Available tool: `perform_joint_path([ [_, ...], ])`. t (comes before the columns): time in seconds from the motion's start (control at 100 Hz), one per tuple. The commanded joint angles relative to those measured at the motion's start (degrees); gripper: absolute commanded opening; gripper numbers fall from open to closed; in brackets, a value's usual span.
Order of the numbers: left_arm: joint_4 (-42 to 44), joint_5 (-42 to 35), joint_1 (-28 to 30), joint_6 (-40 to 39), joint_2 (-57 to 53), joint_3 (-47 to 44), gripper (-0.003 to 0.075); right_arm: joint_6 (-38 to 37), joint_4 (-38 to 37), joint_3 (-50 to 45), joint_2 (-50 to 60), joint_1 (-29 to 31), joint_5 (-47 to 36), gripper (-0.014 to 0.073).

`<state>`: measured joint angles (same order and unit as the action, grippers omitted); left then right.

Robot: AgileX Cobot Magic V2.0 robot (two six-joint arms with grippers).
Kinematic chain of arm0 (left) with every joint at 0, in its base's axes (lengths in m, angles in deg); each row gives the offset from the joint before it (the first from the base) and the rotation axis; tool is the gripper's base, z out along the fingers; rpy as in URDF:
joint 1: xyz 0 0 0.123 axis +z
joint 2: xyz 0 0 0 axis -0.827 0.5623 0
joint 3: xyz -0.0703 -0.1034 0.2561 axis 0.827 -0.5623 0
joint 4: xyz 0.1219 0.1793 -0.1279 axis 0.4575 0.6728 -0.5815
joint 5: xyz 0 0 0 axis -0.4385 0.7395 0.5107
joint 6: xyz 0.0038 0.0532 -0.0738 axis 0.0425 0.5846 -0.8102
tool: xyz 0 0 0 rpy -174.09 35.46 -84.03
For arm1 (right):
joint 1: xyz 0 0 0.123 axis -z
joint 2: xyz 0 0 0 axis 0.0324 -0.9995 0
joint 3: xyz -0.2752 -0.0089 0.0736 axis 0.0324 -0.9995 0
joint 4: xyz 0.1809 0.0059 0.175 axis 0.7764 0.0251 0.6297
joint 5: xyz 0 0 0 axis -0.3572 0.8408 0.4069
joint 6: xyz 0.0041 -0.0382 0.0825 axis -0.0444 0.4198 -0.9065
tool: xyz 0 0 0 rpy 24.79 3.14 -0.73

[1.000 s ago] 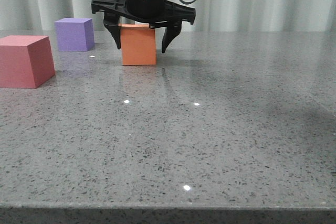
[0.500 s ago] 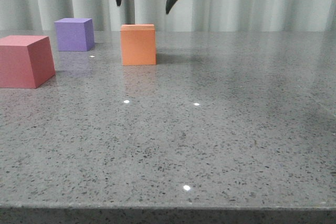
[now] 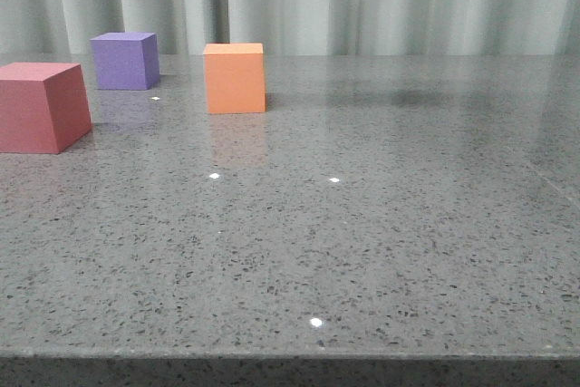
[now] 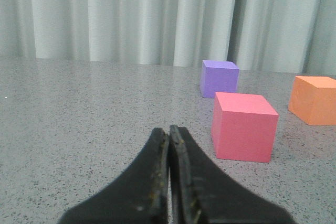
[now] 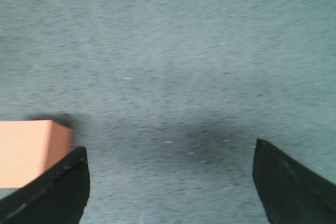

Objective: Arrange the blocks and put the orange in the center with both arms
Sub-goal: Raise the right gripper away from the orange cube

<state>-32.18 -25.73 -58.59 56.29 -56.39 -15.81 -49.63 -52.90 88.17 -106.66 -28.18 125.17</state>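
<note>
Presently, in the front view, three cubes stand on the grey speckled table (image 3: 381, 242), all in its far left part. The orange cube (image 3: 235, 78) sits upright at about eleven o'clock from the table's middle, flat on the surface and touched by nothing. The purple cube (image 3: 125, 61) lies at about ten o'clock from the orange one, near it but apart. The pinkish-red cube (image 3: 42, 106) stands at about eight o'clock from the orange cube, nearest the camera of the three and at the picture's left edge. Pale curtains (image 3: 381, 2) hang behind the table. No arm or gripper appears in this view.

In the left wrist view, the left gripper (image 4: 169, 140) has its two dark fingers pressed together, only a hairline gap between them and nothing held. Beyond the tips stand the pinkish-red cube (image 4: 244, 127), the purple cube (image 4: 219, 78) behind it, and the orange cube (image 4: 314, 99) at the frame edge.

In the right wrist view, which is blurred, the right gripper (image 5: 170, 182) has its fingers spread wide and holds nothing. It looks down on bare table (image 5: 173, 51), with the orange cube (image 5: 29, 150) just beside one fingertip (image 5: 63, 187), outside the gap.
</note>
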Motion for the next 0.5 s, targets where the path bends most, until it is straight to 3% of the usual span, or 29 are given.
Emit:
perform_joint_path([
  [0.0,0.1,-4.42,0.12,-0.62,-2.08,-2.42,-0.002,2.86,-3.83,-0.78,4.69,1.33,2.11,0.0624],
  [0.21,0.1,-4.42,0.12,-0.62,-2.08,-2.42,-0.002,3.62,-3.75,-12.47,11.75,3.59,-3.18,0.0624],
  [0.49,0.1,-4.42,0.12,-0.62,-2.08,-2.42,-0.002,4.13,-2.87,-39.43,27.94,10.03,-17.53,0.0624],
])
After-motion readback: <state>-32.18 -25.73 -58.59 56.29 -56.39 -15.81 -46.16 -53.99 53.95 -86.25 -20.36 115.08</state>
